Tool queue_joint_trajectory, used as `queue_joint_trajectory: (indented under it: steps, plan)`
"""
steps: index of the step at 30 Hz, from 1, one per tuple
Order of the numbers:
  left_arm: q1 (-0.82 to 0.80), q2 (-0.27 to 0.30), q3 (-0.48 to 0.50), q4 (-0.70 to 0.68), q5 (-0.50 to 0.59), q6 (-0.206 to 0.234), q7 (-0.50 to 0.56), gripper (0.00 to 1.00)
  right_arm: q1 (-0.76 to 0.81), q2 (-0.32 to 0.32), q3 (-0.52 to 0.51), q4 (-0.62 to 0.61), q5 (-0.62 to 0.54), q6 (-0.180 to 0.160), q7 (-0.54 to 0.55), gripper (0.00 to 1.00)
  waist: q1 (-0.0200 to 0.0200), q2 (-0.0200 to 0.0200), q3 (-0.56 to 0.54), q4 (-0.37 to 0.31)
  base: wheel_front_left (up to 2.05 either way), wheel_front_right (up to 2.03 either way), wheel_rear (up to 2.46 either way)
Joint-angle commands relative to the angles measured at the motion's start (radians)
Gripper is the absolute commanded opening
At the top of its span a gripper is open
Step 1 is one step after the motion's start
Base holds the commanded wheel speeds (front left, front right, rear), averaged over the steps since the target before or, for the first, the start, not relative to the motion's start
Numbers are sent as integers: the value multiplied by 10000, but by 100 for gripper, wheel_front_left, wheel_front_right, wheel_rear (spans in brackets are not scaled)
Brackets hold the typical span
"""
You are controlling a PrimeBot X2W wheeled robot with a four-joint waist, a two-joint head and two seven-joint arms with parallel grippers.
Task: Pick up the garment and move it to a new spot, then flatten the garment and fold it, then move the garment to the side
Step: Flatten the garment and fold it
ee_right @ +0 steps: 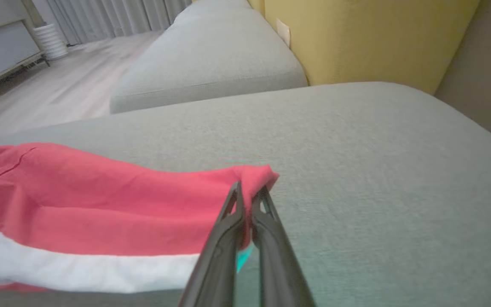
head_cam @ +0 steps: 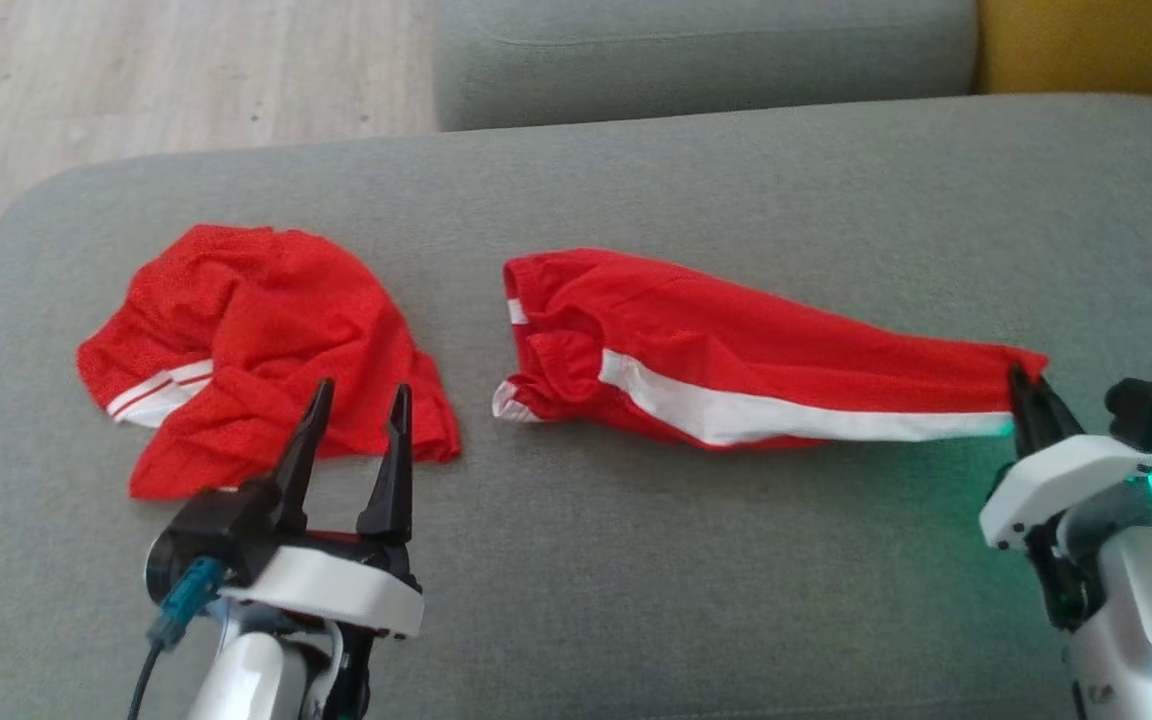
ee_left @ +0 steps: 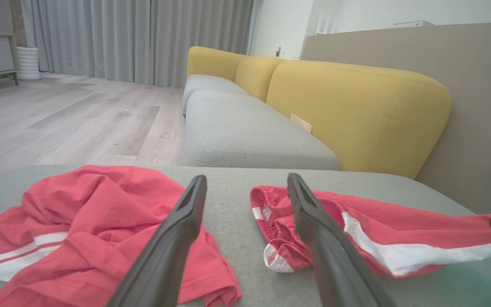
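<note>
The right gripper (ee_right: 249,194) has its two dark fingers pressed together on the red shorts (head_cam: 736,360), pinching the cloth at the hem corner on the robot's right. The shorts (red, with a white stripe down the side) lie stretched out long on the grey cushion (head_cam: 636,580), with the bunched waistband end towards the middle. The left gripper (head_cam: 356,400) has its fingers well apart and holds nothing. It is poised at the near edge of a crumpled red garment (head_cam: 266,340) just left of the shorts; whether its tips touch that cloth I cannot tell.
</note>
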Motion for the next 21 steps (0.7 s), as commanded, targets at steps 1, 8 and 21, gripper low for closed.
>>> queue_joint_trajectory:
  steps: [1, 8, 21]
  plan:
    - [-619, 9, 324, -333, 94, -46, -78, 100, -242, -212, 58, -506, -340, -9, 84, 0, 0, 0, 85, -243, 0, 0, 0]
    - [-694, 9, 137, -258, 20, -32, -78, 100, 160, 242, -485, -873, -846, -9, 288, 38, 0, 0, 22, -442, 0, 0, 0]
    - [-533, 9, -25, -340, -184, 87, -78, 100, 1328, 1149, -485, -3273, -549, -9, -1607, 100, 0, 0, -247, -490, 0, 0, 0]
